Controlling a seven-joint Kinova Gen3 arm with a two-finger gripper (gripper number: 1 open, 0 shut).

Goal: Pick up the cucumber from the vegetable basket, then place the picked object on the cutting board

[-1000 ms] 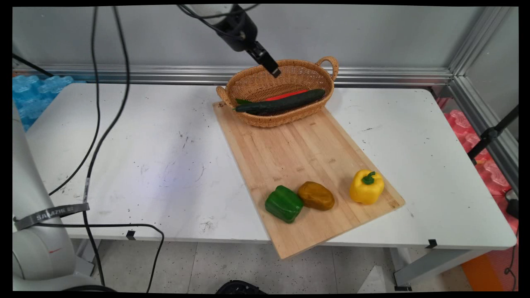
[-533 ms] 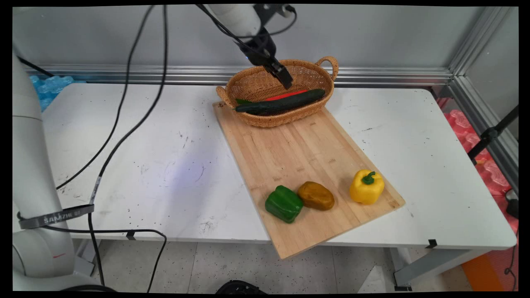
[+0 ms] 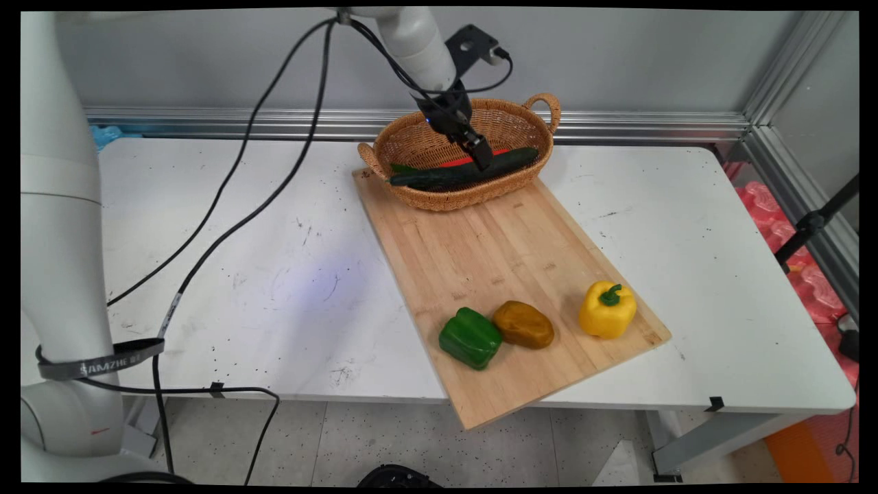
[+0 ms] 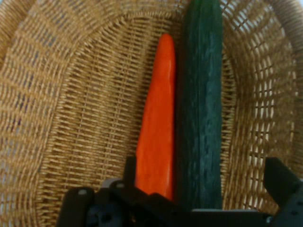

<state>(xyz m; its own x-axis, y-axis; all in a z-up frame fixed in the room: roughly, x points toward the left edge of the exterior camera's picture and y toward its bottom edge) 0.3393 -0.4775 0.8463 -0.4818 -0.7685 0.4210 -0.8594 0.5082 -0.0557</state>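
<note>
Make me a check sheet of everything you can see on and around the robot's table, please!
Surface: white table, scuffed and speckled, with a wooden cutting board lying at an angle on it.
Things at the gripper: wicker basket on the board's far end, holding a cucumber and a carrot side by side.
Other things: green pepper, brown potato and yellow pepper on the board's near end.
Gripper: gripper open, inside the basket, over the cucumber and carrot.
Cables: black cables hang from the arm across the table's left side.
Surroundings: grey wall, metal frame rails, blue and pink foam beside the table.
</note>
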